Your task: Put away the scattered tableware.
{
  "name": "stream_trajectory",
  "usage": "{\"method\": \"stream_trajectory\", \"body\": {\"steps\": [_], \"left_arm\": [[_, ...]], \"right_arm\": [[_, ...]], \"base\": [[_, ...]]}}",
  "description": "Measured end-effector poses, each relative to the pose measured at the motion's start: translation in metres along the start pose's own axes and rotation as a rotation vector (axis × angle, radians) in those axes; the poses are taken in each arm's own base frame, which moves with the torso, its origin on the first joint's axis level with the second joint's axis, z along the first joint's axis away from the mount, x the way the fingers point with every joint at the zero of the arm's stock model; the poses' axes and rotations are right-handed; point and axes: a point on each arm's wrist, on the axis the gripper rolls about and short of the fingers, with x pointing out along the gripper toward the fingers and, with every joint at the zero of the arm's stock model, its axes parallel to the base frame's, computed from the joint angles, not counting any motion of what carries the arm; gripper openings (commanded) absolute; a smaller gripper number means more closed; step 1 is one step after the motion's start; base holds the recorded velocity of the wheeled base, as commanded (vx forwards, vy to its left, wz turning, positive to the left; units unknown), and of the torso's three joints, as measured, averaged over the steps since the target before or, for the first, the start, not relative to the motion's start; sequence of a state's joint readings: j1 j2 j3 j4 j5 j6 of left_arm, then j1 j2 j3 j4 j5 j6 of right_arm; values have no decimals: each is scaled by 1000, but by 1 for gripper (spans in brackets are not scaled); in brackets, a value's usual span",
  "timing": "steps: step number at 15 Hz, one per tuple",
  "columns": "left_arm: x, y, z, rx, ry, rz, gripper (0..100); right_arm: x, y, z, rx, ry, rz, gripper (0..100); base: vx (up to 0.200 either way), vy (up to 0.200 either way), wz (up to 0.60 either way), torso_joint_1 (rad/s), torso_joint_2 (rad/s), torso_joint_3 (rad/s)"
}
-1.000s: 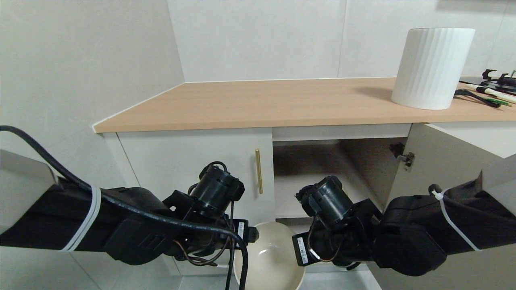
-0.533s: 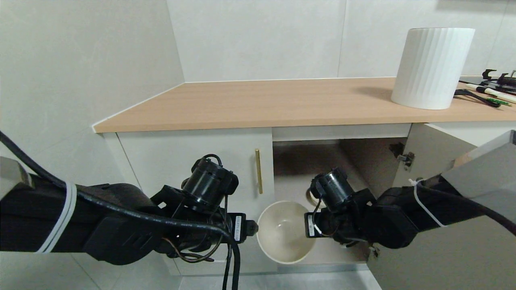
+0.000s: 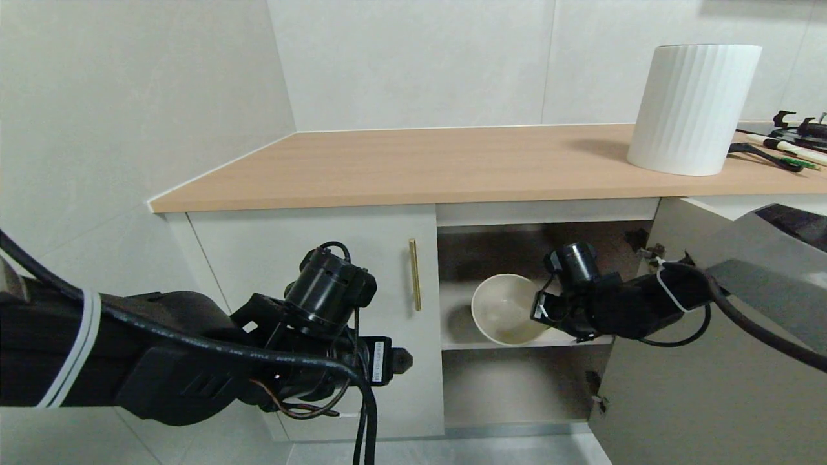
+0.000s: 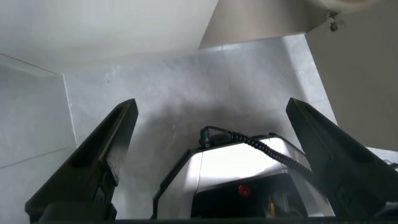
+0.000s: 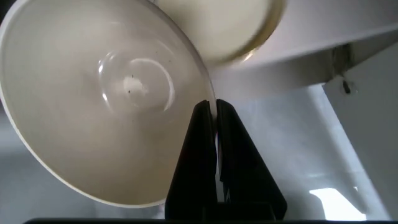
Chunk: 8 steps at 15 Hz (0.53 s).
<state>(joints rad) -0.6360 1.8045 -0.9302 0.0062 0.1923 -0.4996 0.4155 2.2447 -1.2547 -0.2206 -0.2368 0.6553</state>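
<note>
My right gripper [image 3: 537, 311] pinches only the rim of the tilted bowl [image 3: 502, 309] at the cabinet shelf [image 3: 460, 343], so it could slip and crack. My left gripper [image 4: 211, 111] is wide open, empty.

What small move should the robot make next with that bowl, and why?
Probably ease the bowl down flat onto the shelf: the right claw pinches its rim, and it hangs tilted inside the open cabinet, just over that shelf.
</note>
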Motion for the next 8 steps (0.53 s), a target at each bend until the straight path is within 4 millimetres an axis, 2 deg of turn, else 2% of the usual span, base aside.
{"method": "stream_trajectory", "body": {"steps": [4,8], "left_arm": [[0,0,0,1,1,0,100],[0,0,0,1,2,-1,100]], "right_arm": [[28,-13,25,108,-61,-39,0],[54,-26,34,140,-103,-96,0]], "base": [[0,0,0,0,0,0],[0,0,0,0,0,0]]}}
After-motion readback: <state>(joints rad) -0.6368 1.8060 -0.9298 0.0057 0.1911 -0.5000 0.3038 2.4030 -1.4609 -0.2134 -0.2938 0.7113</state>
